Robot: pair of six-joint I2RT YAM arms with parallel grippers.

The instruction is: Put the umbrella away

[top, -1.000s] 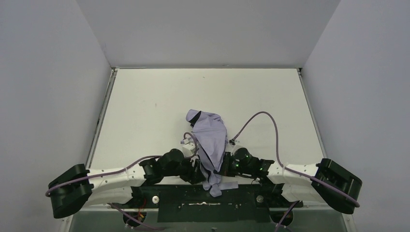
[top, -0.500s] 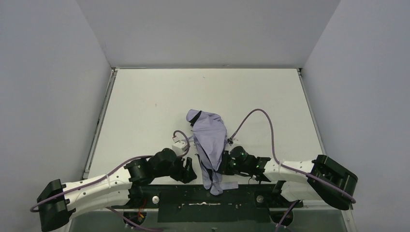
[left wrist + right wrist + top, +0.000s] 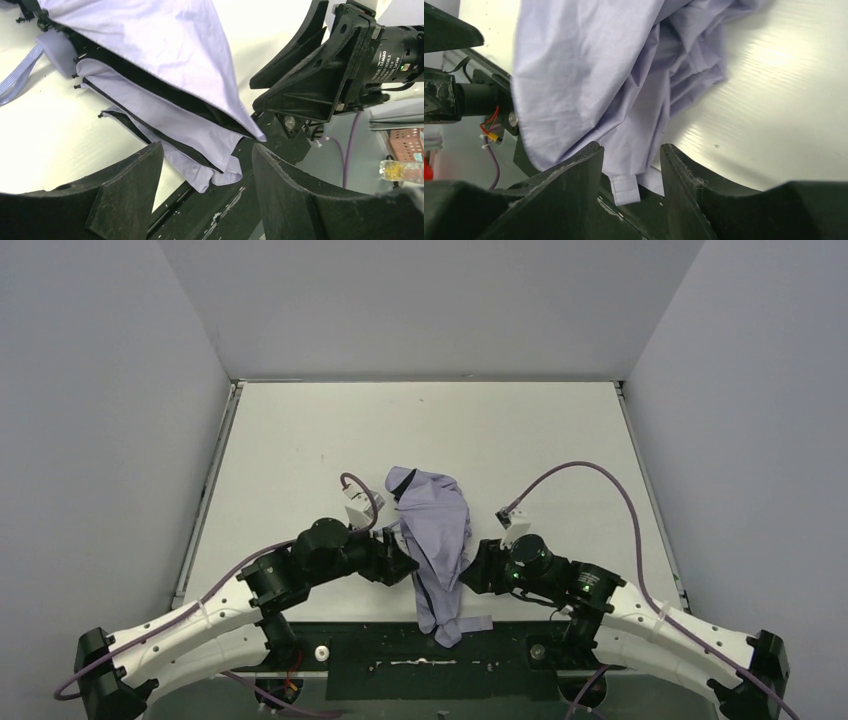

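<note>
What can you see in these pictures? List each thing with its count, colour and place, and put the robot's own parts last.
umbrella: one, lavender outside and black inside, loosely collapsed, near middle of the table, between the grippers
strap: one, lavender, on the table by the umbrella's handle end
table: one, white, under everything
walls: three, pale grey, left, back and right
mounting plate: one, black, along the near edge
cables: two, purple, one looping over each wrist
left gripper: one, black, open, left of the umbrella
right gripper: one, black, open, right of the umbrella

Left hand [image 3: 206, 150], right hand [image 3: 630, 148] seemingly open.
</note>
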